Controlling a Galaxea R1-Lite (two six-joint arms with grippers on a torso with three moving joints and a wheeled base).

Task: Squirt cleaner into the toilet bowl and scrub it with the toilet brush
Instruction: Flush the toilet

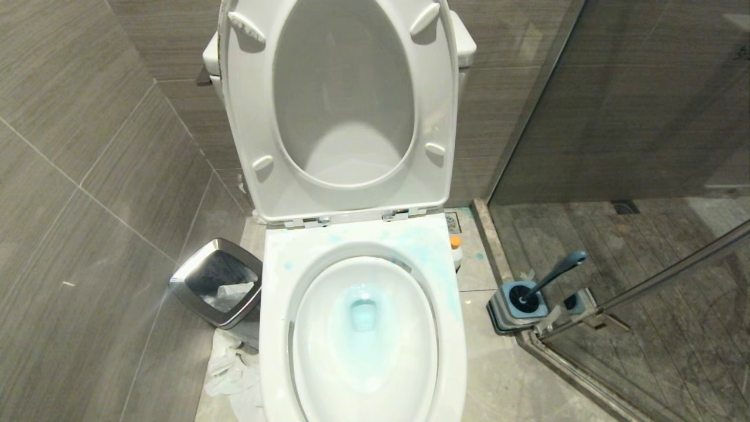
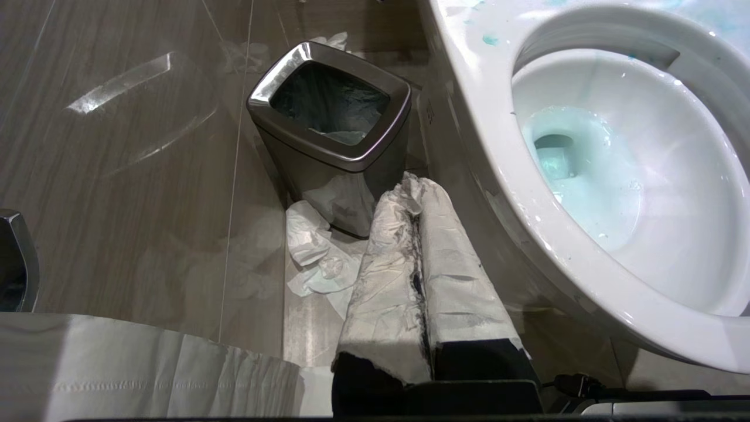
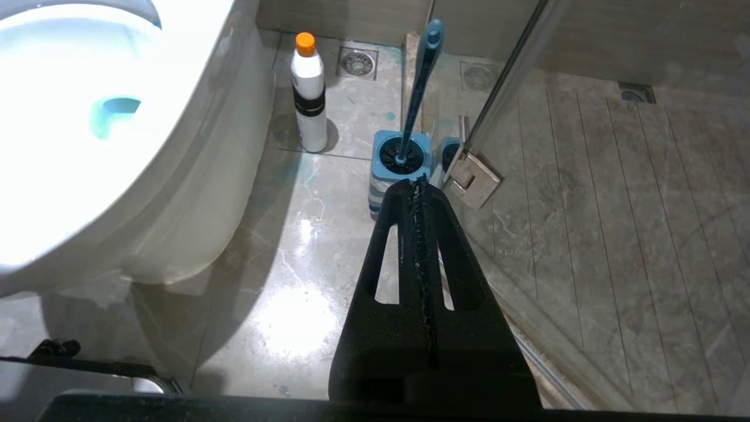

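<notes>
The white toilet bowl (image 1: 363,328) stands open with seat and lid raised; blue-tinted water lies in it and blue smears mark its rim. The cleaner (image 3: 309,94), a white bottle with an orange cap, stands upright on the floor by the toilet's right side; only its cap (image 1: 455,241) and part of its white body peek out in the head view. The toilet brush (image 1: 554,274) sits in its square holder (image 1: 518,305) beside the glass door. My right gripper (image 3: 417,183) is shut and empty, low over the floor short of the holder. My left gripper (image 2: 410,184), its fingers wrapped in white paper, is shut and empty beside the toilet's left side.
A square silver-rimmed waste bin (image 1: 217,281) stands left of the toilet with crumpled tissue (image 2: 316,258) on the floor at its foot. A glass shower door with a metal hinge (image 3: 474,179) closes off the right. Floor drains (image 3: 356,61) lie behind the bottle. Tiled walls hem in the left.
</notes>
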